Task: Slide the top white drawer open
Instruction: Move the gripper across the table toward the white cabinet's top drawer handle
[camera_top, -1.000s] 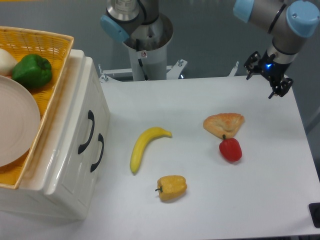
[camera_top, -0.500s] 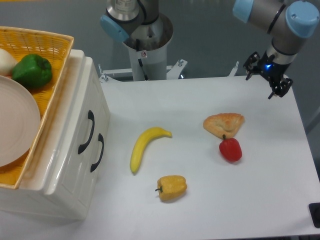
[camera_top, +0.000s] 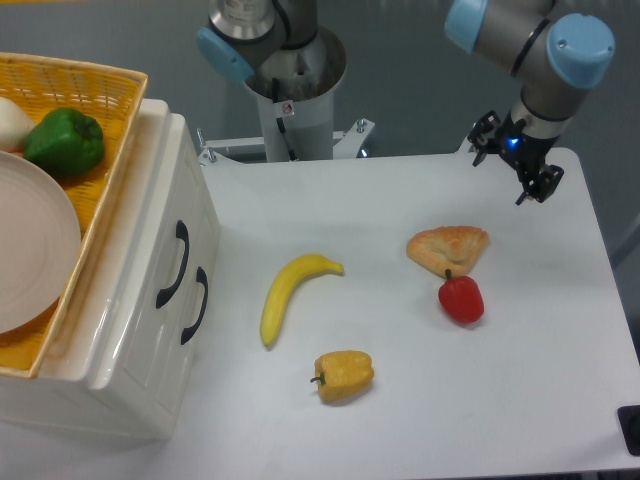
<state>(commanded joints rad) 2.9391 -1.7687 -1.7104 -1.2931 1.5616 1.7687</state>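
The fixed camera looks down on a white table with a glossy white cabinet at its left edge. The arm reaches in from the upper right, its grey links joined by pale blue caps, while its base column stands behind the table's far edge. A yellow wicker basket sits on top of the cabinet, holding a pale plate, a green pepper and a white round thing that is cut off by the frame edge.

The top white drawer is the upper front on the cabinet's right face, just under the basket; it is closed, flush with the cabinet, and its curved black handle faces the table. A lower drawer front with the same kind of handle sits just beside and below it.

On the open table lie a banana near the middle, a pastry to its right, a red pepper touching the pastry's lower edge, and a yellow pepper nearer the front.

The gripper hangs above the table's far right corner, well apart from the cabinet and touching nothing. It is small and dark here, but its jaws are wide apart.
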